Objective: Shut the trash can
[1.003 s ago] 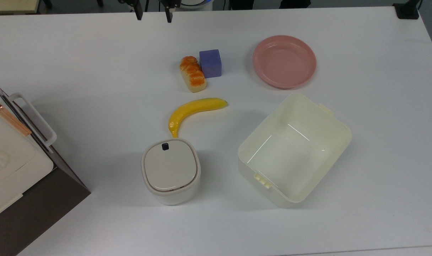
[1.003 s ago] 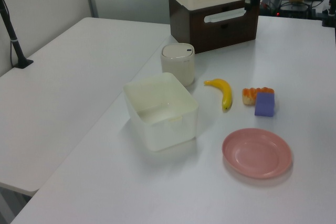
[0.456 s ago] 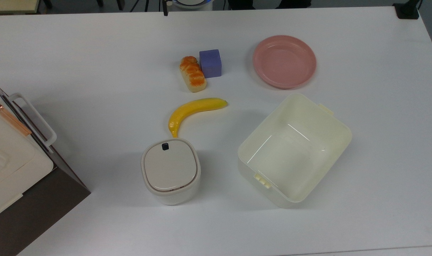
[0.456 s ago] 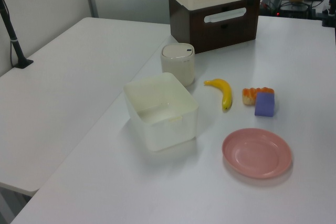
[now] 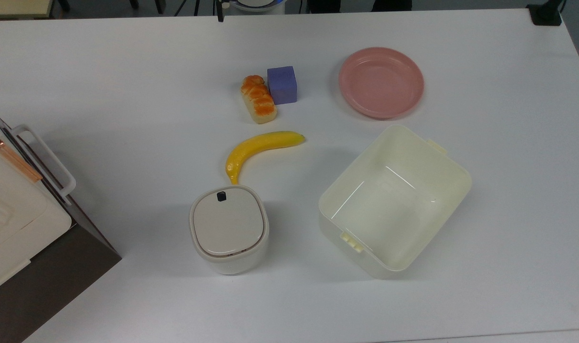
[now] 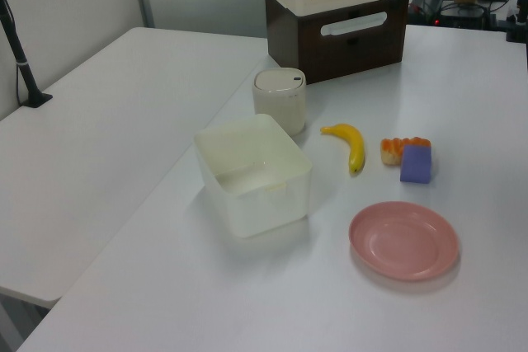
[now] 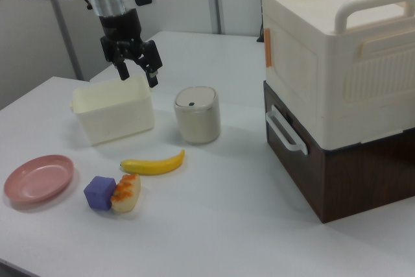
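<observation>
In the top view, read from left to right, a cream appliance on a dark brown base (image 5: 27,228) is seen at the left edge of the white table (image 5: 127,85). The trash can (image 5: 229,229) is placed next, just below the stem end of a banana (image 5: 258,147). Its beige-grey lid (image 5: 227,224) is seen lying flat inside the white rim, with the small dark button (image 5: 221,195) at the edge nearest the banana, so the lid is judged to be already down, though whether it is fully latched cannot be told. Further right, a bread roll (image 5: 258,99) is set touching a purple block (image 5: 282,85); beyond them lie a pink plate (image 5: 381,82) and, below it, an open cream tub (image 5: 395,200).

In the right view the claw (image 7: 138,71) is held in the air above the tub, up and to the right view's left of the trash can and well apart from it. Its two fingers are spread, and nothing is held between them.

The trash can is judged to be light, hollow plastic with smooth, slippery walls, easily slid or tipped if pushed sideways. It is better not gripped at all: the stiff lid is best pressed straight down at its free edge, near the button, should any further closing be needed.
</observation>
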Controlling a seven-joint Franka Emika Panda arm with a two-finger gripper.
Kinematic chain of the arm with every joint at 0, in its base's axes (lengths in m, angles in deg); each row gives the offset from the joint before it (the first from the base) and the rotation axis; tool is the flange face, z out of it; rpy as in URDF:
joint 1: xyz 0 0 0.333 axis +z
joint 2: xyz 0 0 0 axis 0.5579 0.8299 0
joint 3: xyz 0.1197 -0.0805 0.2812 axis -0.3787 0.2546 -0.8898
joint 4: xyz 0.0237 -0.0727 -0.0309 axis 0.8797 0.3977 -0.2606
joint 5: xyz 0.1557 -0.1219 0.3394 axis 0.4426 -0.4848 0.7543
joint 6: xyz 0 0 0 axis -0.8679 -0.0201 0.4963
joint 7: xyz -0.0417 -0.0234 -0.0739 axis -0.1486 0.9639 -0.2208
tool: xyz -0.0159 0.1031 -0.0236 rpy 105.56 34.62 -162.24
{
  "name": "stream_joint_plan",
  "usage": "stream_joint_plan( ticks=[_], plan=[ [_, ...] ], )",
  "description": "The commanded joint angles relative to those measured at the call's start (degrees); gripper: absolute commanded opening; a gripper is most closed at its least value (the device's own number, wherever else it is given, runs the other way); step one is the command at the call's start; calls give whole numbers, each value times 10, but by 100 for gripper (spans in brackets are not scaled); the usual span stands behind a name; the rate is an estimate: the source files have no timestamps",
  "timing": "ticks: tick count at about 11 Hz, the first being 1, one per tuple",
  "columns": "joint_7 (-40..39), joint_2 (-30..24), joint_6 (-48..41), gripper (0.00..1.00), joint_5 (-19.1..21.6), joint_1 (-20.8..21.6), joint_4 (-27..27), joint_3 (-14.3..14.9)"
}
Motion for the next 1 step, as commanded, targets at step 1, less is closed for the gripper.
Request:
stream_joint_plan(
  ticks=[1],
  plan=[
    [-8,-19,-8,100,-5,10,20,3]
  ],
)
